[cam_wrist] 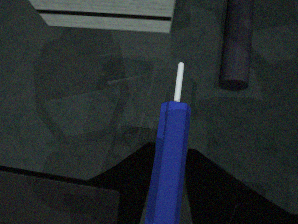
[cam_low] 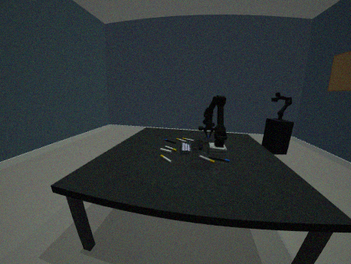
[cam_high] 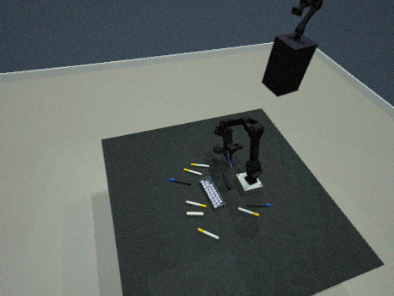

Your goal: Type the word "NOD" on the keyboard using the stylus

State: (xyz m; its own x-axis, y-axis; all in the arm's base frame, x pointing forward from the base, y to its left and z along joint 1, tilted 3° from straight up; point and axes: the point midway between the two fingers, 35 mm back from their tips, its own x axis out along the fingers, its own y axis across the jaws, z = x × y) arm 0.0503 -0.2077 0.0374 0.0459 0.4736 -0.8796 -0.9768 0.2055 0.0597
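A blue stylus with a thin white tip (cam_wrist: 172,175) (cam_high: 229,160) points down from the gripper (cam_wrist: 172,149) (cam_high: 229,155) (cam_low: 208,133), which is shut on it. In the wrist view the tip is in full sight over dark desk; its exact height cannot be told. The keyboard (cam_high: 212,192) (cam_low: 185,147), dark with pale keys, lies in front of the gripper and a little to its left in the top view. It is outside the wrist view. The stylus tip is well away from the keys.
A dark round bar (cam_high: 226,181) (cam_wrist: 236,50) lies between keyboard and the arm's white base (cam_high: 244,183) (cam_wrist: 105,6). Several white-and-yellow markers (cam_high: 208,233), a white stick (cam_high: 194,213) and blue-and-black pens (cam_high: 180,181) (cam_high: 259,205) lie around. Another arm stands on a black box (cam_high: 288,64) beyond the desk.
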